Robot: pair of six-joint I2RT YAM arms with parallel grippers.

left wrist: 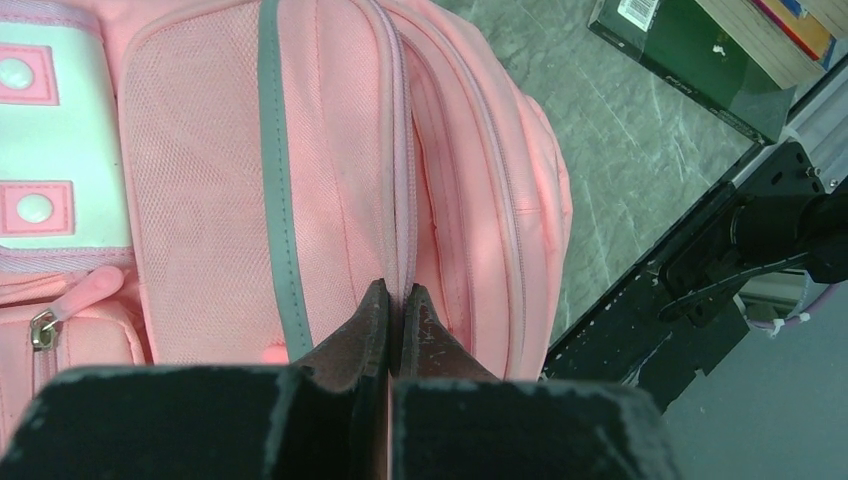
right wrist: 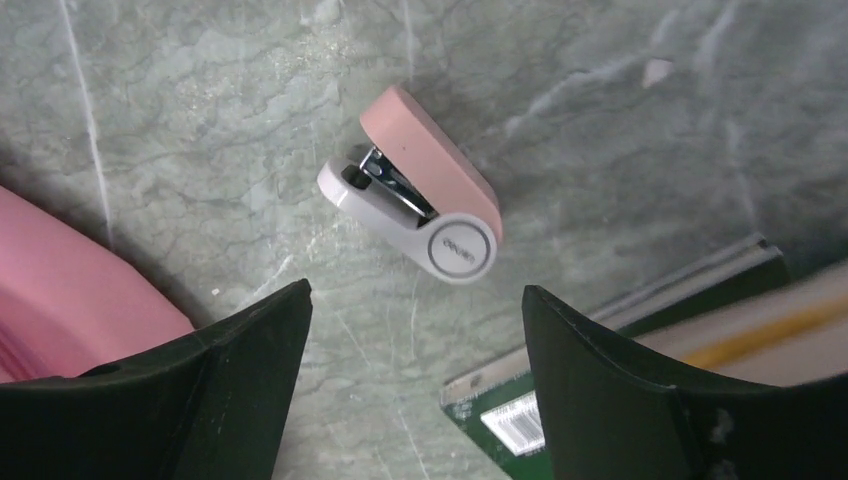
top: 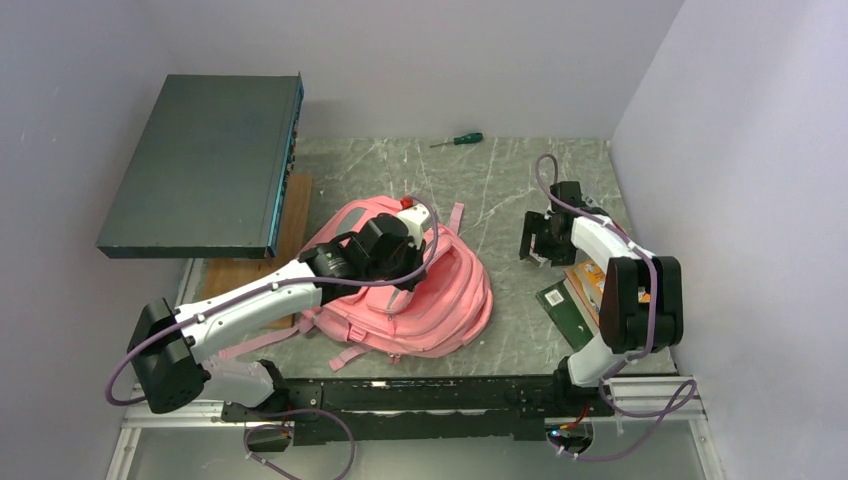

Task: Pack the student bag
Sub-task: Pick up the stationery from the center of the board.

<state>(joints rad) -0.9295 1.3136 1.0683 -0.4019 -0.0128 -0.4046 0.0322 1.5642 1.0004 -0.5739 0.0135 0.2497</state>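
The student bag, a soft pink backpack with grey trim, lies flat in the middle of the table. My left gripper is shut, and its tips press on the bag's zipper seam beside a mesh front pocket. Whether they pinch any fabric is hidden. My right gripper hangs open just above the table, right of the bag. A small pink and white stapler lies on the stone ahead of its fingertips, apart from both.
A stack of books, a green one lowest, lies at the right edge near the right arm. A green-handled screwdriver lies at the back. A dark flat case and a wooden board fill the left side.
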